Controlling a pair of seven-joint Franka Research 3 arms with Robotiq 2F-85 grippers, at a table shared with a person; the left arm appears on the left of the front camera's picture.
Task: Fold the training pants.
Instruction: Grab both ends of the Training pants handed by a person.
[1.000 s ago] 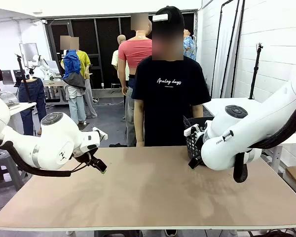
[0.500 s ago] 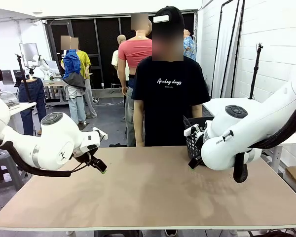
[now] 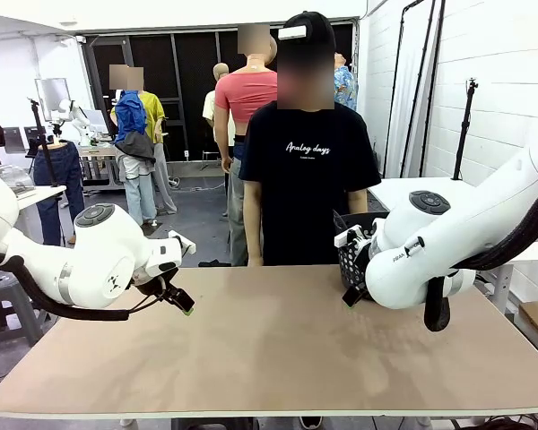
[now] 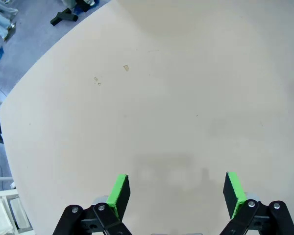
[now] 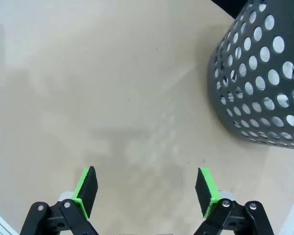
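Our left hand (image 3: 183,304) hangs low over the left part of the bench (image 3: 269,367). Its two green-padded fingers (image 4: 119,192) stand wide apart and hold nothing. Under it, in the left wrist view, we see the plain tan surface with a few small marks (image 4: 125,68). In the middle, at the far edge, a person (image 3: 309,170) in a black T-shirt stands facing us. Our right hand (image 3: 349,296) is to the right of the middle, also low over the bench. Its fingers are spread wide too, and they grip nothing. Near it, further right, a dark grey perforated basket (image 5: 264,83) stands on the bench. Where the training pants are, we cannot tell.
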